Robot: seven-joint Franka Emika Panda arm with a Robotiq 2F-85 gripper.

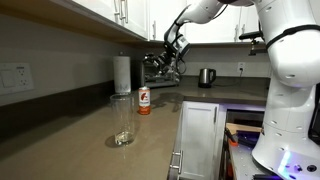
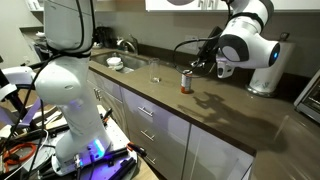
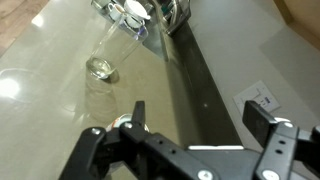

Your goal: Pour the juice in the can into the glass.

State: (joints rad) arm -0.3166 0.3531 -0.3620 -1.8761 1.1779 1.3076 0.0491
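The red-orange can [image 1: 144, 100] with a white band stands upright on the brown counter, and it also shows in an exterior view [image 2: 186, 80]. The juice is hidden inside it. The clear glass [image 1: 123, 131] stands upright nearer the counter's front edge and looks empty; the wrist view shows it from above [image 3: 100, 70]. It is a faint small shape in an exterior view [image 2: 155, 72]. My gripper [image 1: 160, 62] hangs in the air above and behind the can, near the wall, apart from it. Its fingers [image 3: 200, 120] are spread open with nothing between them.
A white paper-towel roll [image 1: 122, 75] stands by the wall behind the can. A steel kettle [image 1: 206, 77] sits further along the counter. A sink [image 2: 120, 62] lies at the counter's far end. A wall outlet [image 3: 262, 97] is beside the gripper.
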